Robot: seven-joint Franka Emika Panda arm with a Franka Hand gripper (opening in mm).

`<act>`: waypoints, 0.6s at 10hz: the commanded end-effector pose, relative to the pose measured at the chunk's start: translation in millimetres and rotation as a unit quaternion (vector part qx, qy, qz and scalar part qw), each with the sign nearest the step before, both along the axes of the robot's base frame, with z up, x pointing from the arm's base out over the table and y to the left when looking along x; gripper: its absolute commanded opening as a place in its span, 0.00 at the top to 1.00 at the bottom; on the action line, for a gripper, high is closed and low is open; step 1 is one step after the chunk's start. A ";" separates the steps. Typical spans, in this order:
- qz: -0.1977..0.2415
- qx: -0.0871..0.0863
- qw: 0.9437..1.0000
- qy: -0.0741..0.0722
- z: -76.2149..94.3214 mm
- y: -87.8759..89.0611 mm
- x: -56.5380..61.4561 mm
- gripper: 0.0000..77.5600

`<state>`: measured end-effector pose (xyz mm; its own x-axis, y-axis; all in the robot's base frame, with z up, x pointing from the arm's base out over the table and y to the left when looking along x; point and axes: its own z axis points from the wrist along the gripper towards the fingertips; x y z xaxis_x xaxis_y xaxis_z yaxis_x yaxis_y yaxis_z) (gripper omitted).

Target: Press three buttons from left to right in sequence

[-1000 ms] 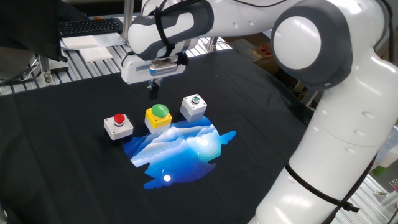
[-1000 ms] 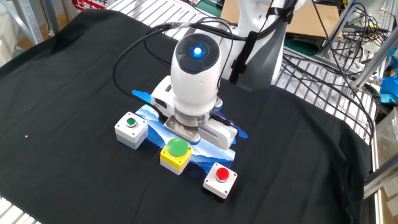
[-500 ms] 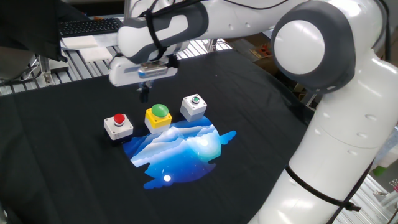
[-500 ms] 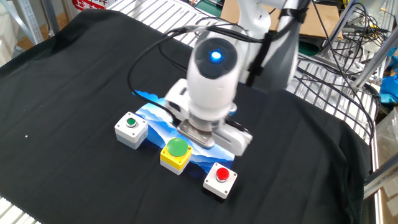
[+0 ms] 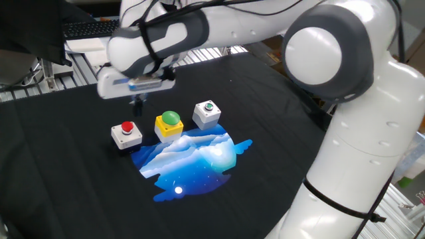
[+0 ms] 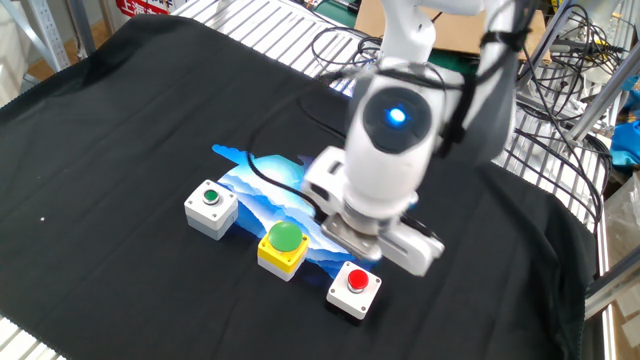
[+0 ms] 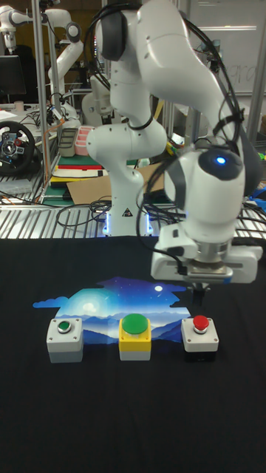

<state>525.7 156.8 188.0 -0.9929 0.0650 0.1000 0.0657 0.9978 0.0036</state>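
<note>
The gripper (image 7: 199, 295) has shifted sideways from above the yellow box with the green dome button (image 5: 170, 124) and now hangs above and just behind the red-capped button (image 5: 126, 133), not touching it. Its fingers are together. The three buttons have not moved: the yellow box is the middle one, the small green-capped button (image 5: 208, 113) beyond it, all along the edge of the blue landscape print (image 5: 192, 159).

On my screens I count three push-buttons on the bench: one red-capped button (image 5: 126, 133) on a white box, one green-domed button (image 5: 170, 124) on a yellow box, one small green-capped button (image 5: 207, 113) on a white box. One blue picture patch (image 5: 192, 161) lies beside them.
</note>
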 end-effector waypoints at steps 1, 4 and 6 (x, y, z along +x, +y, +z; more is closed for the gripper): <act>-0.006 0.010 1.000 -0.013 -20.5 19.0 -1.0 0.99; -0.003 0.013 1.000 -0.011 -15.6 12.6 10.2 0.99; -0.003 0.013 1.000 -0.013 -13.2 5.9 17.3 0.99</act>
